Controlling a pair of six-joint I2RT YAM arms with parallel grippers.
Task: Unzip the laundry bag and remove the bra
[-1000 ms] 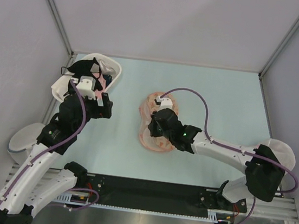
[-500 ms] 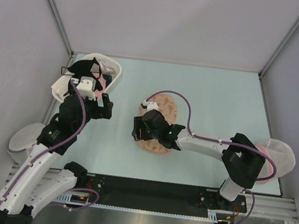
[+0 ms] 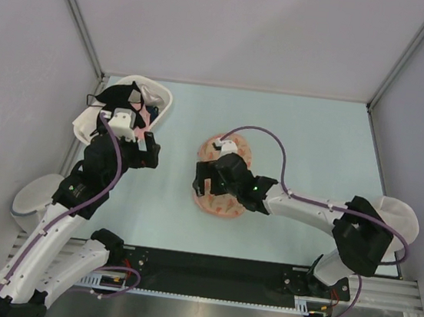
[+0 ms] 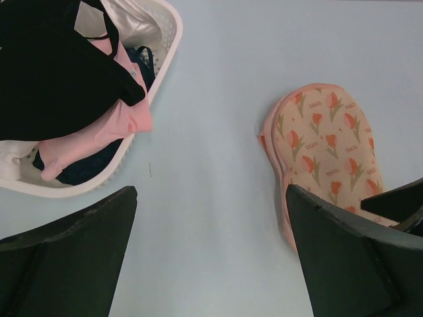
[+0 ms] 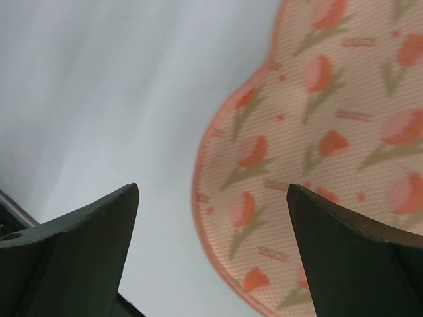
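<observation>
Above laundry bag (image 5: 310, 132) edge, right gripper (image 5: 213, 191) spread, empty; left gripper (image 4: 210, 191) same, well away. Zipper unseen: pinch may drag bag.

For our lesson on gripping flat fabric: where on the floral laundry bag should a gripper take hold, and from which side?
Probably the piped rim along the left edge of the laundry bag, approached from above on that side. It lies flat on the table, so only that raised edge gives purchase. No zip pull shows.
</observation>
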